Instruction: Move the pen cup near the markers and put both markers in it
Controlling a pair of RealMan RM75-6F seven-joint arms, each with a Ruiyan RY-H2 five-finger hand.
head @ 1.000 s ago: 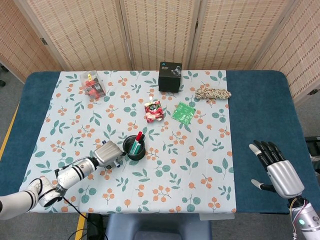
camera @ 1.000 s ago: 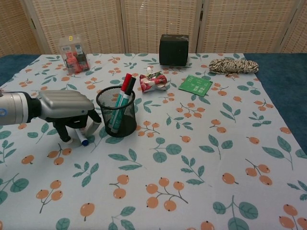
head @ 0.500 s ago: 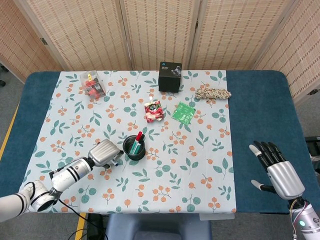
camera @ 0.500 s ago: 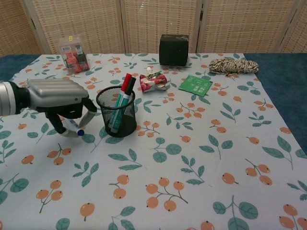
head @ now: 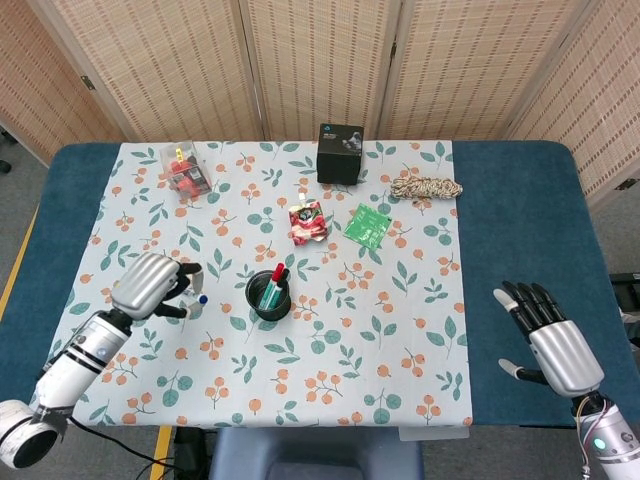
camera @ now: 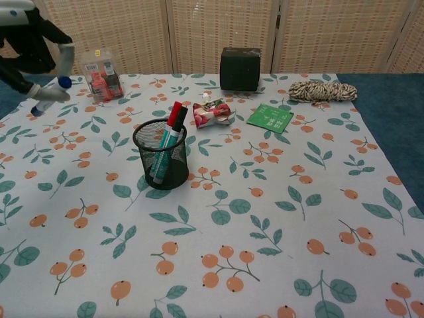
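Observation:
The black mesh pen cup (head: 269, 295) (camera: 159, 161) stands on the flowered cloth and holds a red-capped marker (camera: 174, 114) and a black-capped marker (camera: 164, 149), both leaning. My left hand (head: 150, 285) (camera: 32, 50) is raised above the cloth, left of the cup, and grips a white marker with blue ends (head: 197, 301) (camera: 49, 94). Over the blue table edge at the far right, my right hand (head: 550, 335) is open and holds nothing; the chest view does not show it.
A black box (head: 340, 152) stands at the back centre, with a coil of rope (head: 426, 187) to its right. A red snack packet (head: 307, 222) and a green packet (head: 368, 223) lie behind the cup. A clear box (head: 184, 170) sits back left.
My left hand has lifted off the cloth with the blue-ended marker, rising and moving left away from the cup. The right hand has barely moved.

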